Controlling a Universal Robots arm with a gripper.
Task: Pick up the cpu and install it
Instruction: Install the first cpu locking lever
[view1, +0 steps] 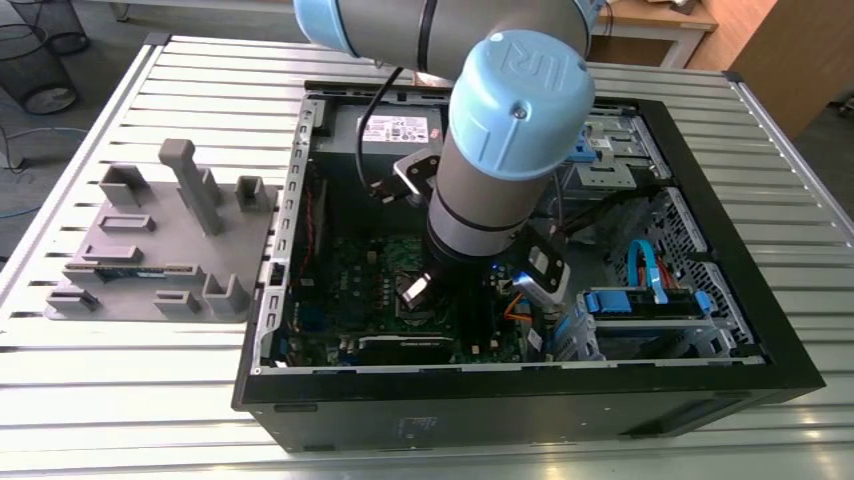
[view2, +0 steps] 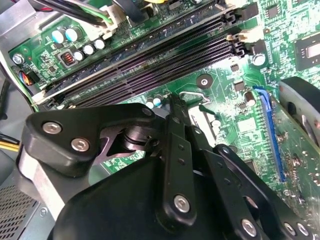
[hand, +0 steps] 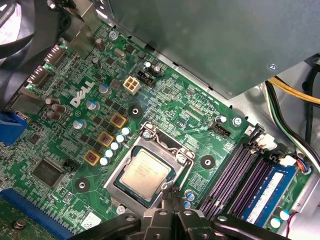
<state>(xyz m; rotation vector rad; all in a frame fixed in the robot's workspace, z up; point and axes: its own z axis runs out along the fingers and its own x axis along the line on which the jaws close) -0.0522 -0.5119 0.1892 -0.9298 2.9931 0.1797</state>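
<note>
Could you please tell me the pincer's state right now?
Pincer: closed, holding nothing; the cpu lies in its socket.

The arm (view1: 497, 190) was a silvery-grey tube with pale blue round caps (view1: 523, 88) and a black cable (view1: 367, 140), its gripper (view2: 172, 102) black jointed links pinned by shiny screws (view2: 181, 202).

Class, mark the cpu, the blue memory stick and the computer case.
cpu (hand: 145, 172): first wrist view, middle of its metal top.
blue memory stick (hand: 267, 192): first wrist view, its flat side.
computer case (view1: 534, 395): exterior view, black outer wall.
</note>
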